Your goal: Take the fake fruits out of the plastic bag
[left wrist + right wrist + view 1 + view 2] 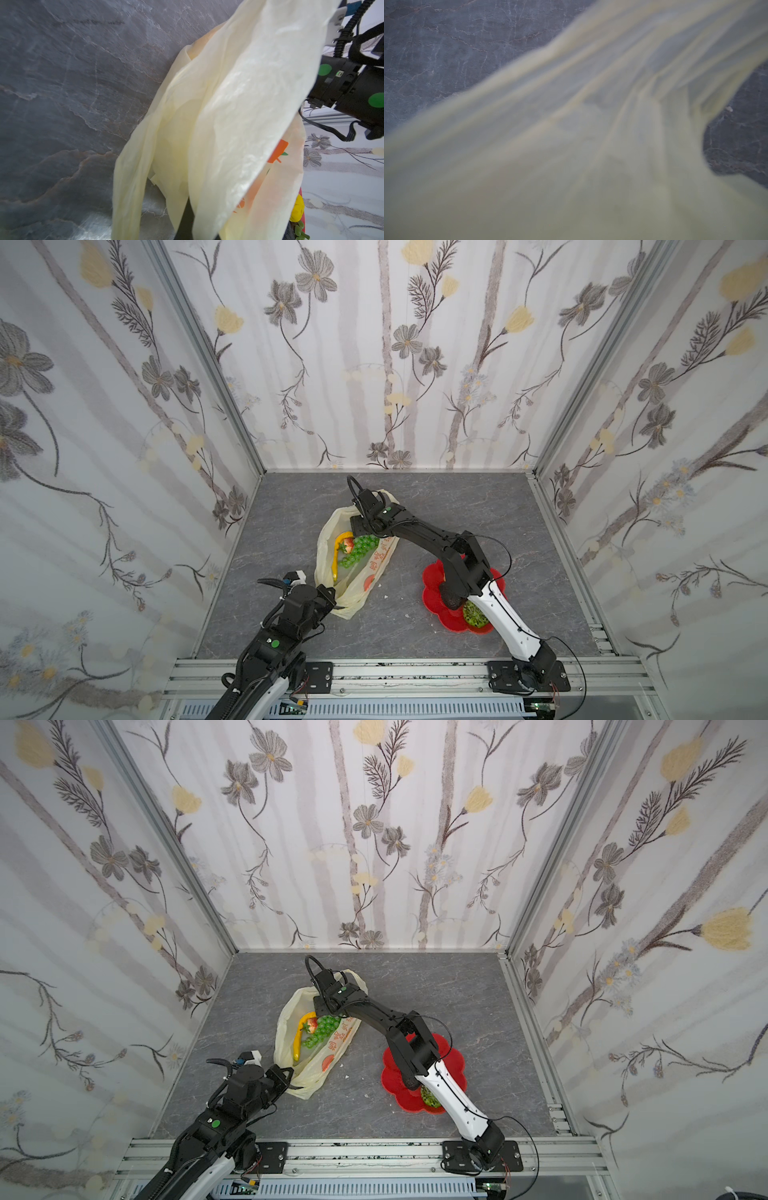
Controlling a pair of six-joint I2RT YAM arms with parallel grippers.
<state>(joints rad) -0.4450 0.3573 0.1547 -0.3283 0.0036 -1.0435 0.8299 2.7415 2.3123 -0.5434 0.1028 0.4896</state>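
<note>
The gray stone-look worktop (457,510) fills the floor of the booth, with flowered walls on three sides. On it, a bit left of the middle, lies the plastic bag (376,572), thin and pale yellow with orange print. It runs from the near left toward the far middle. Its top side gapes open, so the fruits inside show in both top views. To the right of the bag, well apart from it, sits a red flower-shaped plate (434,593). The right arm (436,543) passes over the plate and hides part of it.

The left claw (334,603) is at the near end of the bag. Its fingers are pressed together and pinch the thin plastic there (in the left wrist view the bag spreads out from a dark finger (187,218)). The right claw (360,526) is down at the far end of the bag. The right wrist view is mostly blurry yellow plastic, so whether this claw is spread or pinching cannot be told.

Inside the bag, a yellow banana (335,560) lies along the left wall. A green grape bunch (357,549) lies just beside it. A red strawberry (348,546) sits between the two, touching the grapes. On the plate rest a bumpy green ball (475,613) and a dark avocado (453,598), both partly hidden by the arm.
</note>
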